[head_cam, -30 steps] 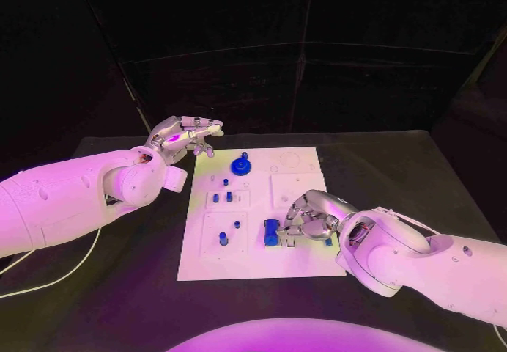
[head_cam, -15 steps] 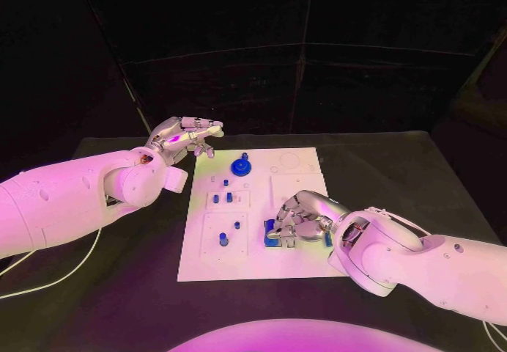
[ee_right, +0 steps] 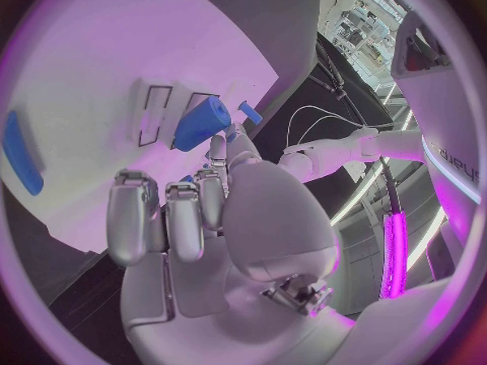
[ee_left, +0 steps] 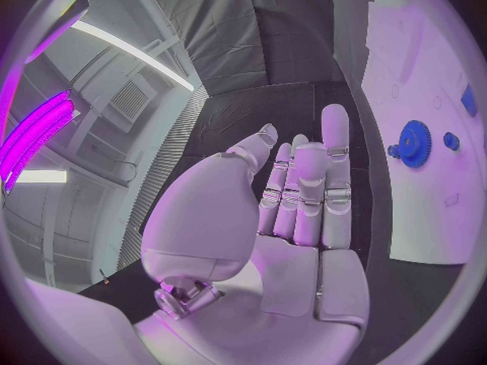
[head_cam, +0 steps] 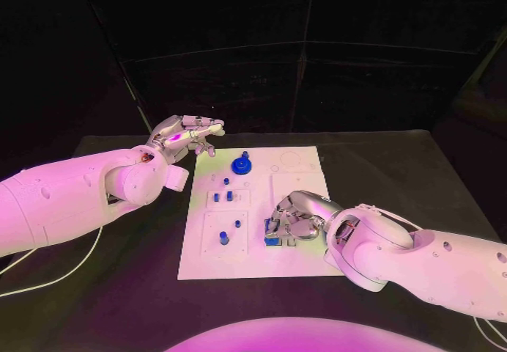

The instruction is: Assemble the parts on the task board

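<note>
The task board is lying in the middle of the black bench, its long sides running from the near edge toward the far edge.

The right robot hand is reaching over the board's near right part, its fingers curling down around a blue block that is sitting there. In the right wrist view the fingertips are hanging just beside a blue cylinder-like part and a small blue peg, but I cannot tell whether the hand is actually gripping anything or only hovering close.

The left robot hand is hanging in the air beyond the board's far left corner, over the bench, well apart from the parts. Its fingers are extended and lying slightly apart, holding nothing; the left wrist view is showing the flat palm.

A blue gear is standing near the board's far edge, left of centre. Several small blue pegs are standing in the recessed panels along the board's left half.
</note>
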Robot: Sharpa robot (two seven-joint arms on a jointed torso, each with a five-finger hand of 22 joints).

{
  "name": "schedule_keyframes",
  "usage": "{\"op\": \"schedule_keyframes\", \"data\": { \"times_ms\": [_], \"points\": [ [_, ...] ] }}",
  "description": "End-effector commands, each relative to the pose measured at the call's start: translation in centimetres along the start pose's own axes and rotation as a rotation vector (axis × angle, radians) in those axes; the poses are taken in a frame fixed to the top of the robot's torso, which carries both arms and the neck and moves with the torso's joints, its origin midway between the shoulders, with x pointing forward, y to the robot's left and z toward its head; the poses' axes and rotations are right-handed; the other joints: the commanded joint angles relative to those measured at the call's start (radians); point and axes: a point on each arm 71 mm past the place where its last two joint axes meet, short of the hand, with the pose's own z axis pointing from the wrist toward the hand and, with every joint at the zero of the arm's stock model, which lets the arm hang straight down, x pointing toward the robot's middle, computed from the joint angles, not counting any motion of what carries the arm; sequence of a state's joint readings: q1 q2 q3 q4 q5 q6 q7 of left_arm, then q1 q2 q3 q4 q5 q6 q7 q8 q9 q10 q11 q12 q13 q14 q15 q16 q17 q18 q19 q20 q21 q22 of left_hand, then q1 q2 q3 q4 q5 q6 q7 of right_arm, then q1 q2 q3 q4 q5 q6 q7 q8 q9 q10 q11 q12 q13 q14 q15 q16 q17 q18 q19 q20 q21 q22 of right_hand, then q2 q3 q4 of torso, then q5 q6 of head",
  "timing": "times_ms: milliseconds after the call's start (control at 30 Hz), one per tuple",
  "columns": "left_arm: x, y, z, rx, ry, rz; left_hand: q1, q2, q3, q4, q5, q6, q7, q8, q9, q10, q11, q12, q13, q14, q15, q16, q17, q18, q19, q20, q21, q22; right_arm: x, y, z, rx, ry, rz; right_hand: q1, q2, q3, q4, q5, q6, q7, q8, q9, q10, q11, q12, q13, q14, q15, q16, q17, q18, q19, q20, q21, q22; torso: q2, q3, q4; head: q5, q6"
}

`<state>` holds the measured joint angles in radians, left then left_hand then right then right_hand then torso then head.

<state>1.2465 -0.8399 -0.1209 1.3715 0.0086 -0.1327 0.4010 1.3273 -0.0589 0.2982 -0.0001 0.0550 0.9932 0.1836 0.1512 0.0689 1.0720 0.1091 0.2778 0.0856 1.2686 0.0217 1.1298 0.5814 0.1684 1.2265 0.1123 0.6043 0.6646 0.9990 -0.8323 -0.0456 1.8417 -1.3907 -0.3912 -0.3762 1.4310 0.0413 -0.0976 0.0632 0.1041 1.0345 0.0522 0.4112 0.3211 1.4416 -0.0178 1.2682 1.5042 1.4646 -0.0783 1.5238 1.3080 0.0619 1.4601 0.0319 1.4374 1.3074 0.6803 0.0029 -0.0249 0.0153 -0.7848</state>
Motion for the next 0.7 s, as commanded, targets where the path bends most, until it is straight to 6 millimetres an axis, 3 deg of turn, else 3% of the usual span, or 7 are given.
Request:
{"op": "schedule_keyframes", "data": {
  "times_ms": [33,300,700],
  "points": [
    [0.11,-0.13,0.06,0.006,0.010,-0.002,0.006,0.001,-0.006,0.001,-0.004,-0.009,0.000,0.006,-0.001,-0.005,-0.001,0.006,0.001,-0.009,0.000,-0.004,-0.001,0.013,0.003,0.007,-0.004,-0.001,0.36,-0.03,0.02,0.003,0.035,-0.095,0.024,0.006,0.005,-0.011,-0.018,0.008,0.000,-0.005,-0.001,0.004,-0.006,-0.005,-0.169,0.089,-0.008,-0.001,0.178,-0.008,0.000,-0.007,-0.004,0.018,-0.001,0.0008,-0.0009,0.001,-0.002],
    [0.22,-0.10,0.13,0.005,0.012,-0.002,0.006,0.001,-0.006,0.001,-0.004,-0.009,0.000,0.006,-0.001,-0.005,-0.001,0.006,0.001,-0.009,0.000,-0.004,-0.001,0.013,0.003,0.007,-0.004,-0.001,-0.07,-0.67,0.03,0.051,-0.009,-0.133,0.050,0.012,0.021,-0.034,-0.025,0.021,-0.004,-0.005,-0.002,0.004,-0.009,-0.005,-0.168,0.089,-0.010,0.000,0.180,-0.008,0.000,-0.008,-0.004,0.018,-0.001,0.0003,-0.0017,-0.001,0.001],
    [0.16,-0.09,0.14,0.004,0.011,-0.002,0.006,0.001,-0.006,0.001,-0.004,-0.009,0.000,0.006,-0.001,-0.005,-0.001,0.006,0.001,-0.009,0.000,-0.004,-0.001,0.013,0.003,0.007,-0.004,-0.001,0.02,-0.77,-0.18,0.052,0.015,-0.136,0.039,0.007,0.017,-0.033,-0.034,0.022,-0.002,-0.009,-0.003,0.004,-0.008,-0.008,-0.169,0.088,-0.010,-0.002,0.178,-0.008,-0.001,-0.008,-0.005,0.018,0.000,0.0007,-0.0014,-0.002,0.004]
  ]
}}
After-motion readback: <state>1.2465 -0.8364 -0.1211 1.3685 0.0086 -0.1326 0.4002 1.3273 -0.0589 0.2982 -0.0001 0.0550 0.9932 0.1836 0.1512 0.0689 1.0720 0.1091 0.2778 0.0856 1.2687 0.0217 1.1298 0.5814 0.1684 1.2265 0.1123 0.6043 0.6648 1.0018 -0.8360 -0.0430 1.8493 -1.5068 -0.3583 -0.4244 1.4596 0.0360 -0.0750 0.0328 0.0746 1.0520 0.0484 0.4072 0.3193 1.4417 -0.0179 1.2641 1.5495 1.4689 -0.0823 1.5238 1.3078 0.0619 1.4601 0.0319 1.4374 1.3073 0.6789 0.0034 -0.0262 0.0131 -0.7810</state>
